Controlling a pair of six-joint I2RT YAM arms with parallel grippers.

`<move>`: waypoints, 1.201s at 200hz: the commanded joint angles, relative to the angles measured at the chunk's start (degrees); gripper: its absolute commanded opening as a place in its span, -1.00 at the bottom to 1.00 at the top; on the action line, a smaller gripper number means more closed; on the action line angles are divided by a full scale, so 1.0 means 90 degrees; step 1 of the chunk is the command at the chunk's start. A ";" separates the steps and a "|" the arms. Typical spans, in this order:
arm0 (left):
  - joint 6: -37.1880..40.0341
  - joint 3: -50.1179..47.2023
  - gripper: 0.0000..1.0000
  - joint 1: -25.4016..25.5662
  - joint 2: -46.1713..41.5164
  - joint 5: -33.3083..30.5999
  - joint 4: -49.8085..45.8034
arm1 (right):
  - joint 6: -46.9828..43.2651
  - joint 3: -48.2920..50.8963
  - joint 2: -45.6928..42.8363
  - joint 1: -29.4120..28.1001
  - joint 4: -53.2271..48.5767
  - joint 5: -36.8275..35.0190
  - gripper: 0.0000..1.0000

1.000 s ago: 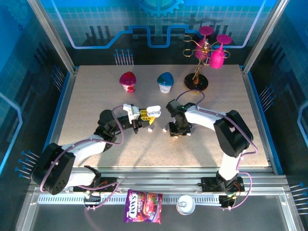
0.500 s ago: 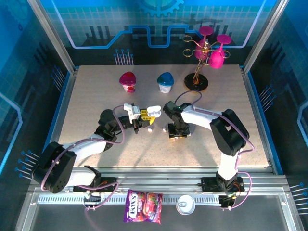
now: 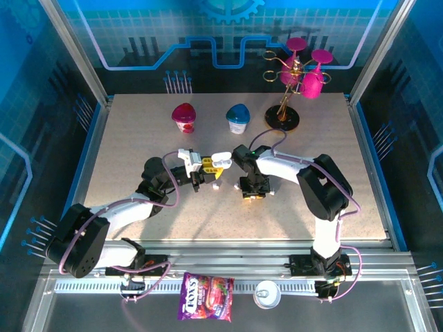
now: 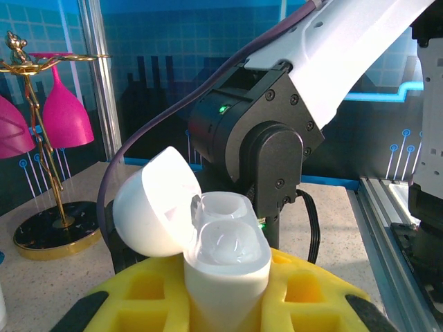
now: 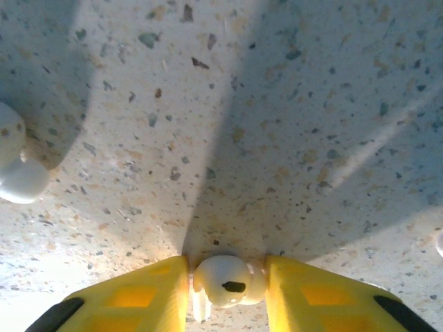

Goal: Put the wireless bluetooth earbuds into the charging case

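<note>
My left gripper (image 3: 208, 166) is shut on the white charging case (image 4: 225, 259), which it holds upright between yellow fingers (image 4: 311, 297). The case lid (image 4: 152, 207) is flipped open to the left, and both wells look hollow. My right gripper (image 5: 226, 285) points down at the table, its yellow pads part open around one small white earbud (image 5: 223, 279) that rests on the tabletop. In the top view this gripper (image 3: 252, 193) is just right of the case (image 3: 221, 159). A second earbud (image 5: 17, 176) lies at the left edge of the right wrist view.
At the back of the table stand a pink cup (image 3: 184, 116), a blue cup (image 3: 238, 117) and a gold rack with pink glasses (image 3: 294, 83). The right arm's wrist (image 4: 256, 138) is just right of the case. A candy bag (image 3: 206, 305) lies below the table's front rail.
The right gripper has shifted slightly left, toward the case, and is now part open around the earbud. The left gripper and case have not moved.
</note>
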State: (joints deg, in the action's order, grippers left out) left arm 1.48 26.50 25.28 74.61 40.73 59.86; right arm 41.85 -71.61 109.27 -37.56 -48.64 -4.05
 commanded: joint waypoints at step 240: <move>0.0112 0.0203 -1.00 -0.0016 0.0050 -0.0356 -0.0242 | -0.0226 0.0285 -0.1496 -0.0108 0.0415 -0.0895 -0.42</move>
State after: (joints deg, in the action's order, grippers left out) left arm 1.54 26.52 25.28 74.61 39.68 59.44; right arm 40.91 -69.95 102.63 -37.60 -47.27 -7.53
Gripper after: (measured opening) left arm 0.186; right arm 0.292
